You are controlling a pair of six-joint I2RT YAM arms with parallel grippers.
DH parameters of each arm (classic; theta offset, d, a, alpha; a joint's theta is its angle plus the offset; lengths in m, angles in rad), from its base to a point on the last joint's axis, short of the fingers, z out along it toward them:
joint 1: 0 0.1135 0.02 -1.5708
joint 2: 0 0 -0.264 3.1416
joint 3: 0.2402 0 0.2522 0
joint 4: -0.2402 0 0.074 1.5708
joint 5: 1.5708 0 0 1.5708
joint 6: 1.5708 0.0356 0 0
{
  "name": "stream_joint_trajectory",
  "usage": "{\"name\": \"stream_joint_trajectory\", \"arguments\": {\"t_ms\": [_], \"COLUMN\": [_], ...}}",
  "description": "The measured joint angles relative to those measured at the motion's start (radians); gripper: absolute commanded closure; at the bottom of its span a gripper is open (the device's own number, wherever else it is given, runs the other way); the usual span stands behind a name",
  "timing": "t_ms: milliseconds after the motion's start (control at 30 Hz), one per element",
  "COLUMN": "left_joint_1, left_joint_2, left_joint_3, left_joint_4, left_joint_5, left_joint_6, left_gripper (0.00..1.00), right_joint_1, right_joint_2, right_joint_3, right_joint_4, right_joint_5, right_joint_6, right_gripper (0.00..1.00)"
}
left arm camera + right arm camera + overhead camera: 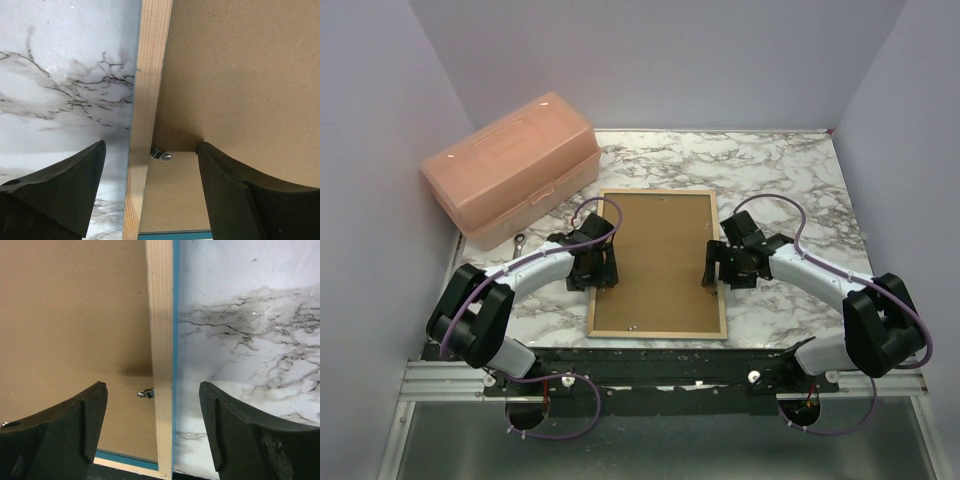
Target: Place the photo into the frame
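Pale-wood frame (655, 335), face down at centre of the top view with a brown board (660, 260) inside, looks light, stiff and thin, best pinched by its side rails, which left gripper (151, 145) and right gripper (152, 384) straddle, jaws apart; photo unseen.

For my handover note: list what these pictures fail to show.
- Photo: in no view; the backing board covers the frame's opening, so whether it lies beneath is unknown.
- Frame's blue face: turned down; wrist views show only an edge.
- Metal tab, left wrist view: half under the frame.
- Small metal item beside the pink box, top view: too small to identify.
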Motion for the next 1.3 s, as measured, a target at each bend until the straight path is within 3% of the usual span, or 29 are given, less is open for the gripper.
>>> {"name": "stream_joint_trajectory", "arguments": {"t_ms": [433, 733, 867, 900, 967, 1300], "left_joint_1": [-0.024, -0.124, -0.166, -0.171, -0.176, -0.146], "left_joint_2": [-0.066, -0.172, -0.232, -0.241, -0.246, -0.193], "left_joint_3": [-0.074, -0.171, -0.217, -0.223, -0.223, -0.145], "left_joint_4": [0.104, 0.149, 0.153, 0.149, 0.14, -0.016], "left_joint_5": [0.1, 0.094, 0.092, 0.09, 0.085, 0.071], "left_joint_6": [-0.008, -0.069, -0.118, -0.129, -0.146, -0.161], "left_gripper": [0.25, 0.25, 0.21, 0.16, 0.08, 0.07], "right_joint_1": [-0.001, -0.007, -0.007, -0.007, -0.006, -0.005], "right_joint_2": [-0.005, -0.141, -0.197, -0.198, -0.19, 0.032], "right_joint_3": [-0.006, -0.114, -0.148, -0.149, -0.144, 0.039], "right_joint_4": [0.026, 0.005, -0.016, -0.019, -0.023, -0.04], "right_joint_5": [-0.139, -0.148, -0.15, -0.149, -0.145, -0.061], "right_joint_6": [0.014, 0.034, 0.055, 0.06, 0.069, 0.041], "right_gripper": [0.15, 0.14, 0.07, 0.06, 0.06, 0.02]}}
